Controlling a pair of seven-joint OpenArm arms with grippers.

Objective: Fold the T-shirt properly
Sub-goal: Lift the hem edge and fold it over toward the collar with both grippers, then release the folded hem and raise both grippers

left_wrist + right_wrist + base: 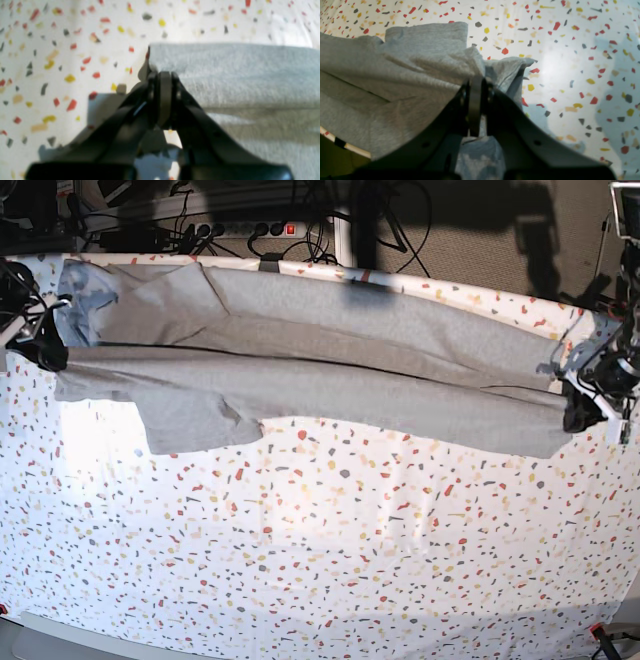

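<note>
left wrist view: the left gripper [163, 75] has its jaws clenched on a corner of the grey t-shirt [237, 75]. the cloth spreads to the right, above the speckled counter [62, 50].

right wrist view: the right gripper [476, 80] has its jaws clenched on a bunched edge of the t-shirt [395, 75]. the cloth spreads to the left, and the counter [570, 62] shows on the right.

base view: the t-shirt [320, 370] is stretched long across the far part of the counter [320, 550], from left to right. the right gripper [45, 352] holds its left end. the left gripper [580, 408] holds its right end. a sleeve hangs toward the near side on the left.
</note>
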